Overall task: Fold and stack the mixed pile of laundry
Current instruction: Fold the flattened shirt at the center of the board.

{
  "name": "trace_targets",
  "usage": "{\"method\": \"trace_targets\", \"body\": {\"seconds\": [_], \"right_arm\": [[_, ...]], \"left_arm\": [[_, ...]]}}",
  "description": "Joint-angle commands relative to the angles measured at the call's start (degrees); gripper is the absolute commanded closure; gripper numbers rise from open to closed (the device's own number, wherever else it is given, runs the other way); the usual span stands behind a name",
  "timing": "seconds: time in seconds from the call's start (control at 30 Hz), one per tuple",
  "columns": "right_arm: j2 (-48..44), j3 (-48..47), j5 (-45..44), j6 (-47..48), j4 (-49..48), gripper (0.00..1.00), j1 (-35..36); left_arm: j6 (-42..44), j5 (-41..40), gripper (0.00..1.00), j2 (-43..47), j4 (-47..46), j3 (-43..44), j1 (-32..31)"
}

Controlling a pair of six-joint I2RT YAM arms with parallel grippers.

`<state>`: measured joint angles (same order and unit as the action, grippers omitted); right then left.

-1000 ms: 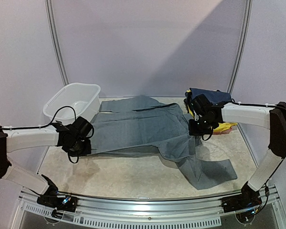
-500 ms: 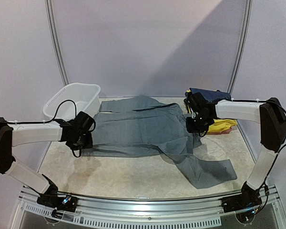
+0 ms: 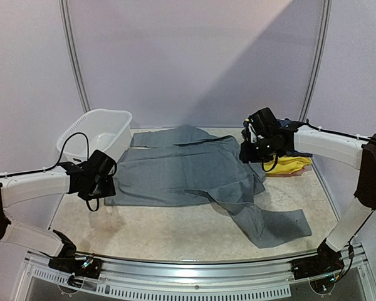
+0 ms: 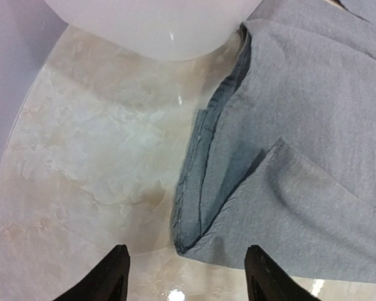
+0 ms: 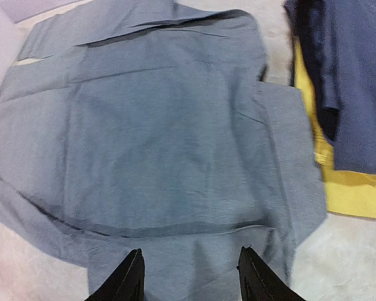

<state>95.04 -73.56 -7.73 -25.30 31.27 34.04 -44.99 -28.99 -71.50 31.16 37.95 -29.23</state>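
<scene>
Both grippers have let go of the trousers (image 3: pixel 175 169) and drawn back from them: a second ago each was pinched on an end of the cloth, and now each hangs clear with its jaws parted.

The left gripper (image 3: pixel 109 182) stands open with nothing between its fingers (image 4: pixel 116 279). It hovers just off the trousers' left end, above their folded near-left corner (image 4: pixel 188 241). The right gripper (image 3: pixel 246 153) is also open and empty. In the right wrist view its fingers (image 5: pixel 133 279) frame the cloth below, and it sits above the trousers' right end.

The trousers lie flat across the table (image 3: pixel 163 226), doubled over, with their left edge showing stacked layers in the left wrist view. One leg trails off the near-right of the folded part and lies askew toward the near edge.

Just beyond the trousers' left end stands the white basin (image 3: pixel 94 132), its rounded wall (image 4: pixel 156 25) close to their far-left corner. At the trousers' right end lie the other clothes. A navy top (image 5: pixel 351 81) lies over a yellow garment (image 5: pixel 357 188), and the yellow one touches the trousers' right edge. From above, the right arm hides most of that small heap.
</scene>
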Motion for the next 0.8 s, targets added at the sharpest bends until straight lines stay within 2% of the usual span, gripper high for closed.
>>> {"method": "trace_targets", "body": {"seconds": [0.0,0.27,0.47,0.63,0.77], "right_arm": [[1.9,-0.4,10.1,3.0,-5.5,0.48,4.4],[10.5,-3.3,19.9,3.0,-10.2,0.50,9.2],[17.0,-6.2,20.2,3.6,-8.3,0.50,10.1],[20.5,-6.3,18.1,3.6,-7.0,0.51,10.0],[22.4,-6.0,17.4,3.5,-7.1,0.51,9.1]], "left_arm": [[-1.9,1.0,0.40,1.4,-2.1,-3.8,0.5],[-2.1,3.9,0.44,-1.8,-9.7,-7.1,0.7],[-3.2,3.7,0.49,-6.4,-13.3,-7.8,0.9],[-3.2,3.3,0.58,-10.0,-16.8,-8.5,1.0],[-2.5,3.2,0.72,-11.9,-19.4,-8.7,1.0]]}}
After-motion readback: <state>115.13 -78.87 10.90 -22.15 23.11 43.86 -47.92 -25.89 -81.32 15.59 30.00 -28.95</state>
